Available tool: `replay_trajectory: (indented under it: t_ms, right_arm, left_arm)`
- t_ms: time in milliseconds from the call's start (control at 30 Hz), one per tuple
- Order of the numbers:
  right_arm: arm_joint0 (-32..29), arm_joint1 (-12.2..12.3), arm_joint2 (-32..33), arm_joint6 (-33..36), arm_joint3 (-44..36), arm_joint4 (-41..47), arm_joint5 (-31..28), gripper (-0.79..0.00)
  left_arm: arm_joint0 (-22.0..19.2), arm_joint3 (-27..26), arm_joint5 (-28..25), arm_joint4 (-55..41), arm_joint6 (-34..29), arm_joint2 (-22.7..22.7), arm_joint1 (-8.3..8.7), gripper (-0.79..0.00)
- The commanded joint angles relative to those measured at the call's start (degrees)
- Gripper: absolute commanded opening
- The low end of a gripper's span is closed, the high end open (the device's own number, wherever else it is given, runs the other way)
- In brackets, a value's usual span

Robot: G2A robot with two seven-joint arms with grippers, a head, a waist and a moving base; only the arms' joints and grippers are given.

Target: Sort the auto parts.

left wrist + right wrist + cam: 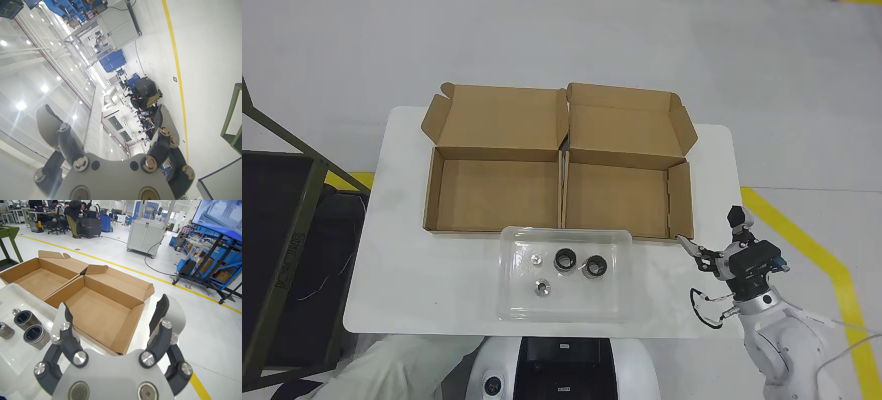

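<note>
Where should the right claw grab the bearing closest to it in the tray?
Probably pinch the bearing by its outer wall, coming straight down from above: it stands on end, bore up. Close across the sides away from the other bearing beside it.

Clear tray (19, 291) cut off at edge; small parts (539, 288) too small to identify.

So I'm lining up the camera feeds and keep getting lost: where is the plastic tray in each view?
Top view: plastic tray on the robot's side of the right-hand cardboard box.
Right wrist view: tray by that box's near corner.
Left wrist view: faces the hall, away from tray and box.
Shared landmark: that cardboard box.
</note>
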Motion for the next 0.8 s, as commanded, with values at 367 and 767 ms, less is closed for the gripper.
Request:
replay_trajectory:
  t_ms: [367,767]
  right_arm:
    - [0.00,0.00,0.00,0.00,0.00,0.00,0.00,0.000]
    - [0.18,0.00,-0.24,0.72,-0.10,-0.29,0.41,0.000]
  left_arm:
    - [0.00,0.00,0.00,0.00,0.00,0.00,0.00,-0.001]
    - [0.00,0.00,0.00,0.00,0.00,0.00,0.00,0.000]
